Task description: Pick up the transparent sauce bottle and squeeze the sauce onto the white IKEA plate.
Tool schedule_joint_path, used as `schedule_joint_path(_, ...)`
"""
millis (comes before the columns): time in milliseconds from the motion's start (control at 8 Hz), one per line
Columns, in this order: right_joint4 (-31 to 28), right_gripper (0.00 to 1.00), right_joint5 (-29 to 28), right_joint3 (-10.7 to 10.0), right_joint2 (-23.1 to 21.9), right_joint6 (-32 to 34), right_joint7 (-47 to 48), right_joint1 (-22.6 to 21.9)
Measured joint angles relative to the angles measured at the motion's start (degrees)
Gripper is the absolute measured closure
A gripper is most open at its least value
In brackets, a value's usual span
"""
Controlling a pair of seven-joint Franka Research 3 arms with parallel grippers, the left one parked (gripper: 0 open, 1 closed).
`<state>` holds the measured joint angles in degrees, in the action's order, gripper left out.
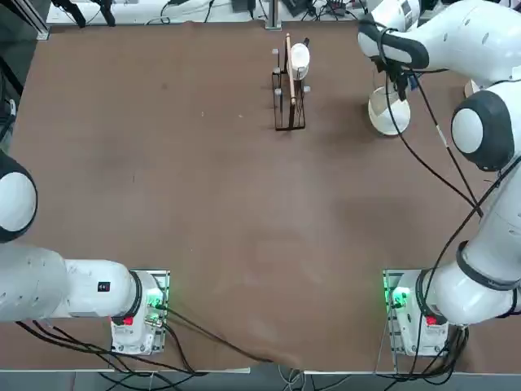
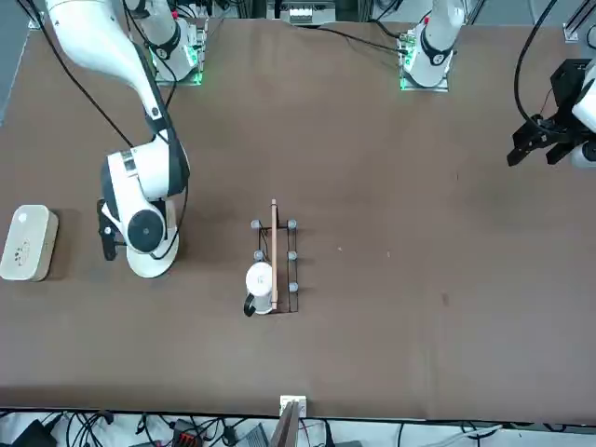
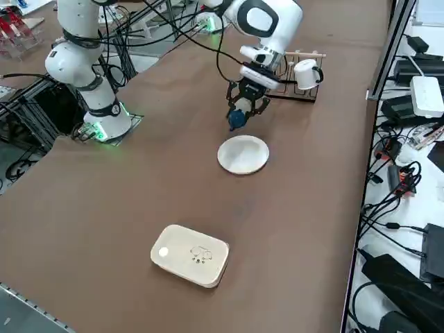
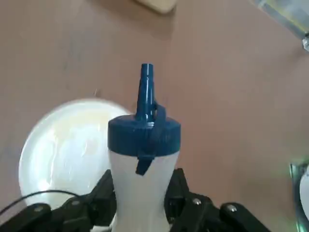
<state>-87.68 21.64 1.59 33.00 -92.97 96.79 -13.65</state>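
My right gripper is shut on the transparent sauce bottle, a pale cloudy body with a blue cap and nozzle. The black fingers pinch the body in at its waist. In the right side view the gripper hangs over the table with the bottle's blue tip pointing down, a little above and beside the near rim of the white IKEA plate. The wrist view has the plate under and to one side of the nozzle. From overhead the arm covers part of the plate.
A black wire rack with a white oval piece and a wooden stick stands near the plate toward the table's middle. A rounded-rectangular white block lies toward the table's right edge.
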Motion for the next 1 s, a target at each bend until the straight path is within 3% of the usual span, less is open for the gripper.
schedule_joint_path(375, 1.22, 0.54, -9.1, -0.05, 0.6, -4.97, -3.55, 0.17)
schedule_joint_path(625, 1.35, 0.54, -12.11, 0.21, 0.59, -5.14, -6.79, 0.16)
schedule_joint_path(1000, 1.34, 0.54, -21.29, 0.6, 0.72, -3.8, -14.95, 0.77)
